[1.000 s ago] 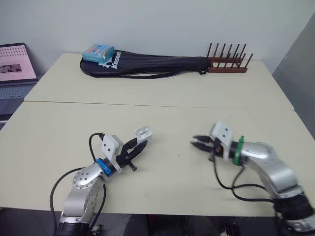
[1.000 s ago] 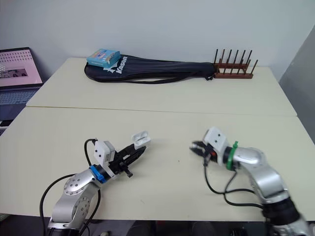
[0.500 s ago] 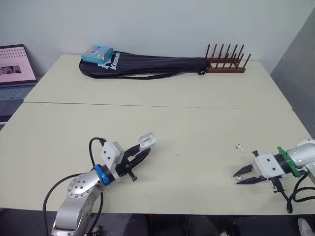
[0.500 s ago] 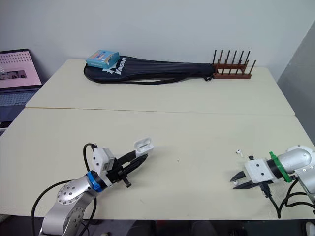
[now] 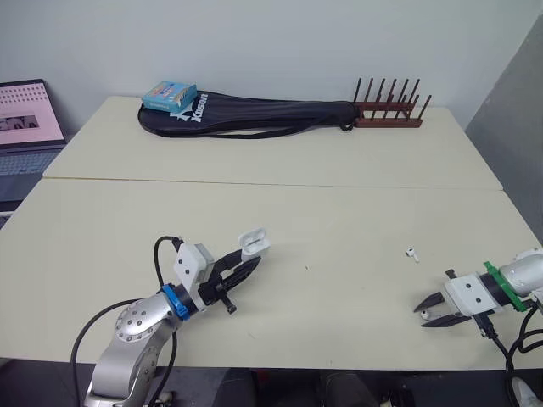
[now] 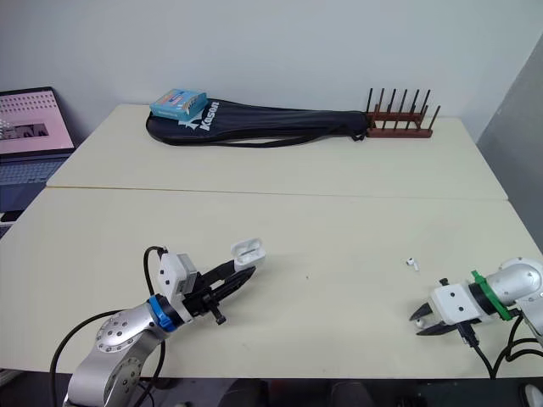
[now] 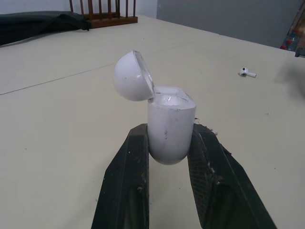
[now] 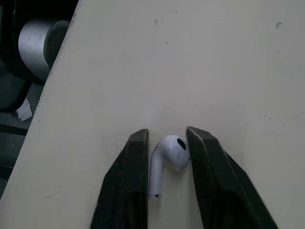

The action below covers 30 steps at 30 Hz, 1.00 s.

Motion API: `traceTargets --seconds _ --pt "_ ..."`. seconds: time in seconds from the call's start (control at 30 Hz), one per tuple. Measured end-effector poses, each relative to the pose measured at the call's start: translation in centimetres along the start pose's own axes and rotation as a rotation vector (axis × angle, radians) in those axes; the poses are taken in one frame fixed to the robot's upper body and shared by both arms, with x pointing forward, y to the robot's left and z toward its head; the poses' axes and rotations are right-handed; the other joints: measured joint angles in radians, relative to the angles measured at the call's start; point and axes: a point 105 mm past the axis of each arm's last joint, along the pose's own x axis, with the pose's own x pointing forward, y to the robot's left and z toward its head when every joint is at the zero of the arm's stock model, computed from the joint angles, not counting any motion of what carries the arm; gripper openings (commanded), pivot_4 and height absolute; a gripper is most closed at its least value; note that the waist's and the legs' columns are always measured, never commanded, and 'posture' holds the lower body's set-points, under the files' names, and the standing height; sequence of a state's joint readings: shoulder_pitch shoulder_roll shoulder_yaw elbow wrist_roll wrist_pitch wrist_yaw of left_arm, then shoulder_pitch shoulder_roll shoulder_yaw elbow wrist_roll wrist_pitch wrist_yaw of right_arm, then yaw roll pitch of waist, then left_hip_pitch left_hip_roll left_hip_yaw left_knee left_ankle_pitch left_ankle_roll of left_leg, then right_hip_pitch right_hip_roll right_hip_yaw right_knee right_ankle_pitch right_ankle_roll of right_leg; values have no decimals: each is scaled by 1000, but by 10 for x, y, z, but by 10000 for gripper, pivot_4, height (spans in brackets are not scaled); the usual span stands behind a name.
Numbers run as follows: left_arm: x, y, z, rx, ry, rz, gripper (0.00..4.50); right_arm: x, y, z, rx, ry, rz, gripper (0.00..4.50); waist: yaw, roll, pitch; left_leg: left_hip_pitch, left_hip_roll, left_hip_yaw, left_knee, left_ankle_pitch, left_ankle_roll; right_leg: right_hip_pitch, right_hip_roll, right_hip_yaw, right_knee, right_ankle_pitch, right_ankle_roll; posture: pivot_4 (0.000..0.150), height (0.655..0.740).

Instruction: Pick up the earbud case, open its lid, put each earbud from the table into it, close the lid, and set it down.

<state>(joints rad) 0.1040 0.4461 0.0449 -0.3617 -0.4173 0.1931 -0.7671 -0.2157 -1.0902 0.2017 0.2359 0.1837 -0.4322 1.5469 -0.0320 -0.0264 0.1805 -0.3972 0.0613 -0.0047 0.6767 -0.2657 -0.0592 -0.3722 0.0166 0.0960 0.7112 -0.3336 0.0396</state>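
- Right gripper [image 5: 419, 313] sits low over the surface [image 5: 322, 212] at its front right. Its two black fingers stand slightly open around the first earbud [image 8: 169, 151], one beside the stem and one beside the rounded head.
- The left gripper [image 7: 170, 132] has the earbud case [image 7: 170, 125] clamped by its lower body. The case stands upright, raised a little off the surface, with the lid [image 7: 132, 76] hinged back and open.
- The second earbud [image 5: 411, 253] lies loose on the surface, near the right gripper and well apart from the case.
- Judged step: picking up the first earbud for the open case. I cannot tell whether either socket is already filled.
- Slip risk: the pinch will be on a smooth, curved head and a thin stem, so a slight squeeze or jolt could squirt the earbud out. The front edge of the surface is close by, and a drop here could send it to the floor.
- Orientation risk: the stem points back toward the wrist and the head toward the fingertips, while the socket probably wants the stem first. A careless approach could jam the earbud on the rim.
- Case risk: the hold is on a rounded bottom, so pressing down into it could twist or slide the case between the fingers.
- Lid risk: a bump could flip it shut.
- Sweep risk: the right arm's path passes near the second earbud and could knock it away.
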Motion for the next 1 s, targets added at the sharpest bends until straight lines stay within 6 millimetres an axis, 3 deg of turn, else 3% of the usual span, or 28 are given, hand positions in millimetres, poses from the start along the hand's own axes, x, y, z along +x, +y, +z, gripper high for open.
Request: traceTargets --seconds 0.07,0.27,0.43,0.53,0.77,1.0 --pt "0 0 0 -1 0 -1 7496 0 -1 0 -11 2 -6 25758 0 0 0 0 0 0 0 0 0 0 0 0 0 0 0 1500 7087" --pt "0 0 0 -4 1 -3 7496 1 1 13 12 -20 -8 25758 1 2 1 0 0 -1 0 0 0 0 0 0 0 0 0 1500 7087" --pt "1 -3 -2 -10 4 -9 7496 -28 -9 33 67 117 -106 25758 2 6 3 -1 0 -1 0 0 0 -1 0 -1 0 0 0 1500 7087" --pt "2 -4 -3 -14 5 -12 7496 -34 -8 39 139 243 -157 25758 2 5 3 -2 0 -2 0 0 0 -1 0 -1 0 0 0 1500 7087" --pt "6 -8 -4 -25 2 -22 7496 -20 2 29 286 392 -195 25758 1 5 3 -2 0 0 0 0 0 -1 0 0 -1 0 1 1500 7087" --pt "7 -7 -4 -22 1 -21 7496 -9 3 18 333 404 -203 25758 1 4 3 -2 -1 1 0 0 0 -2 0 1 -1 0 0 1500 7087"
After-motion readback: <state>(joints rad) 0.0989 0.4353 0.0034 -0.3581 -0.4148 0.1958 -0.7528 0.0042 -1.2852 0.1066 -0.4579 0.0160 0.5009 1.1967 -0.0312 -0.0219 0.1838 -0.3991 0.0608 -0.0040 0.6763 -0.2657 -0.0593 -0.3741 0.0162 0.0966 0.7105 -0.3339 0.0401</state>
